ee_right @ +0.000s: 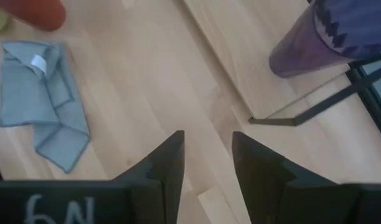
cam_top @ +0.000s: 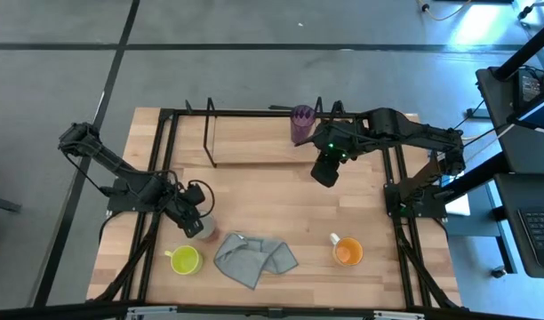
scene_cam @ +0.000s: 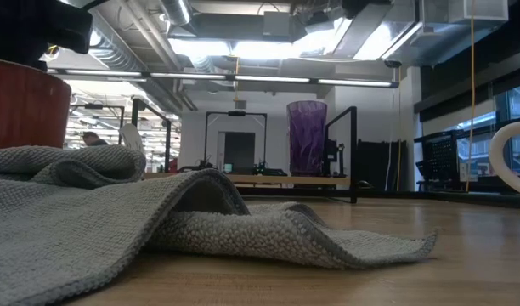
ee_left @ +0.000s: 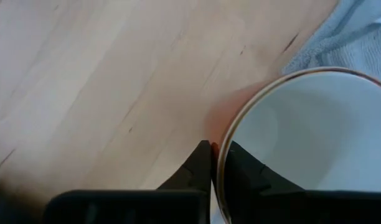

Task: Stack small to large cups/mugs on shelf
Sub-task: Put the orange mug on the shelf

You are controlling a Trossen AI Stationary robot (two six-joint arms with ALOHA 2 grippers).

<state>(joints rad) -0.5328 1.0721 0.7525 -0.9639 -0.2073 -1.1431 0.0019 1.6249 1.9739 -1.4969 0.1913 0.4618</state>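
Observation:
A mug (ee_left: 315, 137), red outside and white inside, stands mouth up near the table's front left, beside the grey cloth (cam_top: 254, 259). My left gripper (ee_left: 220, 163) is shut on its rim. The purple tumbler (cam_top: 302, 123) stands upright on the wooden base of the shelf (cam_top: 254, 153), at the shelf's right end. A yellow-green mug (cam_top: 185, 260) and an orange mug (cam_top: 347, 252) stand on the table near its front edge. My right gripper (ee_right: 208, 155) hangs open above the table just in front of the shelf, near the tumbler, with nothing between its fingers. My left gripper holds the mug's wall at the rim (ee_left: 225, 146), on the side toward the table's left, with one finger (ee_left: 202, 167) outside and one finger (ee_left: 243, 167) inside. The fingers come steeply from above. The mug stays upright with its mouth up.
The crumpled grey cloth lies between the yellow-green mug and the orange mug, right beside the red mug (scene_cam: 14, 102). Black frame rails (cam_top: 161, 178) run along the table's left, right and far sides. Bare wood lies between the shelf and the cloth.

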